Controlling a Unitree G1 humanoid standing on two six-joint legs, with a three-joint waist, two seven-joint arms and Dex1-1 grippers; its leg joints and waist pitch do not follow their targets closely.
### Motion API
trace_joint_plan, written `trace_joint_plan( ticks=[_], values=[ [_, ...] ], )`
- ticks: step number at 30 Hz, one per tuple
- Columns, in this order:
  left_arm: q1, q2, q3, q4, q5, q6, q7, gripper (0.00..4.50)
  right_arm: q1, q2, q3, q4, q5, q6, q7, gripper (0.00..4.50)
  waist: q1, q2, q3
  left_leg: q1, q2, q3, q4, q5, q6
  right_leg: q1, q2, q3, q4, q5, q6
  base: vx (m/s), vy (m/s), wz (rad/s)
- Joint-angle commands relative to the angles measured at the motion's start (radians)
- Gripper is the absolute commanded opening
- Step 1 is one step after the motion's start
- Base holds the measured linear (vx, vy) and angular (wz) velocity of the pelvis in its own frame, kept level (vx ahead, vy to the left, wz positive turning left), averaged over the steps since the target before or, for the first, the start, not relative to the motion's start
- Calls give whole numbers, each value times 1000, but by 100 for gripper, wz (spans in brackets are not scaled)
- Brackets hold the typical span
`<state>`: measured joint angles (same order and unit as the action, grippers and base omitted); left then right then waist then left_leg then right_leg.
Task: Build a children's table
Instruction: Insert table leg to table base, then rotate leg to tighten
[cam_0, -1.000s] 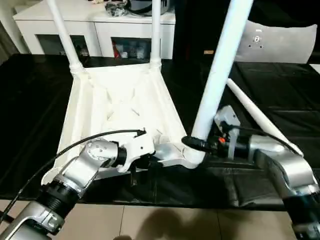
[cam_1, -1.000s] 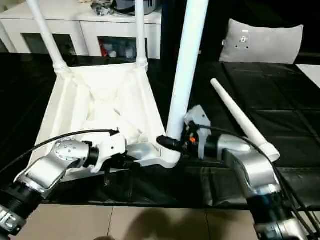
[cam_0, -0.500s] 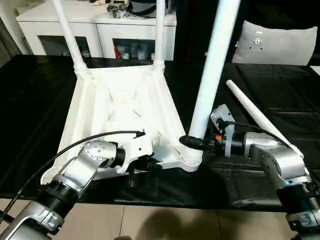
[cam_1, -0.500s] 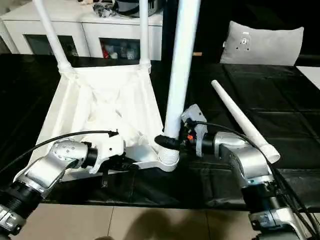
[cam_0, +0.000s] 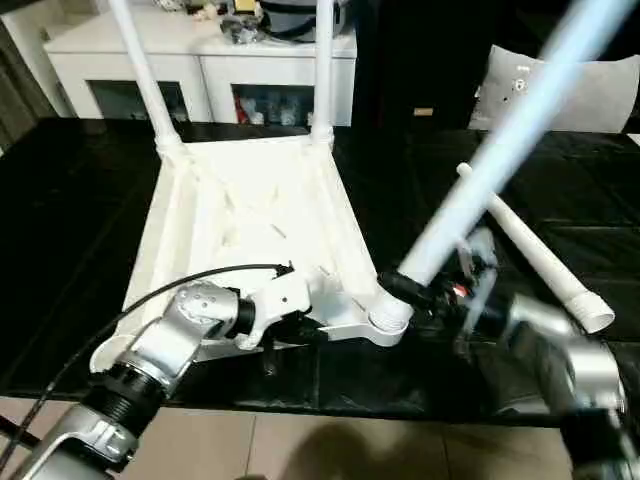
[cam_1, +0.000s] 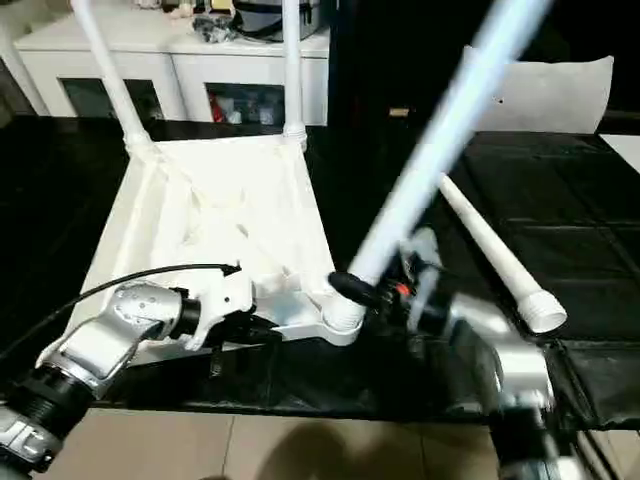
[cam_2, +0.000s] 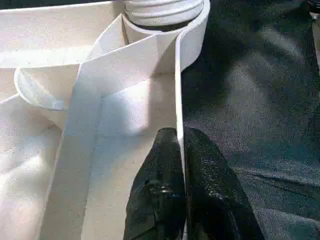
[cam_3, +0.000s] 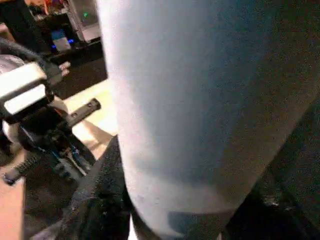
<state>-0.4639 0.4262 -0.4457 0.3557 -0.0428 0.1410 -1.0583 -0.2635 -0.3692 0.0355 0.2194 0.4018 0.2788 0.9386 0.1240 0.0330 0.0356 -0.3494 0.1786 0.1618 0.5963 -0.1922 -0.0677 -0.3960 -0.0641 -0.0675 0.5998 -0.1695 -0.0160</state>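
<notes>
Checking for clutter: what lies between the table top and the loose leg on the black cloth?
The tilted leg held by the right claw, seen in the left eye view.

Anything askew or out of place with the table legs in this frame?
Yes. The leg held by the right gripper leans steeply at the near corner socket, while the two far legs stand upright. A fourth leg lies loose on the black cloth.

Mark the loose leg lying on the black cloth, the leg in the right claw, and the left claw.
loose leg (cam_0: 530, 245), left eye view, mid shaft.
held leg (cam_1: 440, 140), right eye view, mid shaft.
left claw (cam_2: 181, 137), left wrist view, between the fingertips at the tabletop's edge wall.
</notes>
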Motion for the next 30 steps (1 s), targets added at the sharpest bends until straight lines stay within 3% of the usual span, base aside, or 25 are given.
trace_joint_plan(
  ticks=[1, 2, 5, 7, 10, 16, 24, 28, 30],
  values=[
    [9, -20, 29, 2, -11, -19, 39, 0, 40, -30, 75, 42, -123, -22, -34, 188, -6, -15, -39, 4, 38, -13, -79, -295, 15, 31, -81, 38, -109, -591, -65, 0, 0, 0],
    [10, -19, 29, 1, -9, -20, 37, 0, 39, -36, 84, 40, -134, -25, -31, 188, -8, -10, -39, 8, 35, -15, -78, -315, 14, 28, -81, 37, -115, -622, -52, 0, 0, 0],
    [4, -12, 22, 6, 4, -26, 24, 0, 27, -55, 117, 32, -165, -27, -6, 188, -19, -9, -38, 9, 37, -20, -83, -353, 15, 27, -80, 32, -120, -639, -43, 0, 0, 0],
    [-9, 1, 15, 17, 20, -36, 6, 0, 8, -70, 146, 31, -177, -11, 22, 188, -23, -9, -36, 16, 36, -20, -82, -381, 15, 24, -80, 31, -124, -648, -44, 0, 0, 0],
    [-13, 4, 15, 22, 23, -39, 1, 0, 3, -72, 154, 33, -178, -5, 27, 188, -26, -8, -38, 12, 43, -24, -90, -385, 19, 30, -83, 34, -117, -588, -68, 0, 0, 0],
    [-79, 29, 18, 89, 40, -69, -51, 0, -67, -108, 244, 86, -189, 65, 147, 188, -25, -10, -42, 11, 43, -20, -89, -351, 29, 36, -85, 39, -111, -533, -101, 0, 0, 0],
    [-100, 33, 21, 112, 49, -70, -61, 0, -92, -88, 252, 113, -205, 57, 145, 188, -17, -13, -45, 7, 50, -20, -94, -316, 19, 42, -89, 43, -100, -452, -133, 0, 0, 0],
    [-88, 26, 31, 107, 40, -53, -53, 0, -83, -69, 240, 91, -191, 75, 101, 188, -18, -13, -42, 9, 50, -20, -96, -336, 14, 40, -89, 42, -104, -488, -128, 0, 0, 0],
    [-72, 19, 43, 90, 29, -24, -38, 0, -67, -53, 226, 75, -194, 87, 47, 188, -20, -10, -39, 13, 48, -22, -96, -368, 7, 37, -90, 41, -112, -552, -107, 0, 0, 0]
  ],
)
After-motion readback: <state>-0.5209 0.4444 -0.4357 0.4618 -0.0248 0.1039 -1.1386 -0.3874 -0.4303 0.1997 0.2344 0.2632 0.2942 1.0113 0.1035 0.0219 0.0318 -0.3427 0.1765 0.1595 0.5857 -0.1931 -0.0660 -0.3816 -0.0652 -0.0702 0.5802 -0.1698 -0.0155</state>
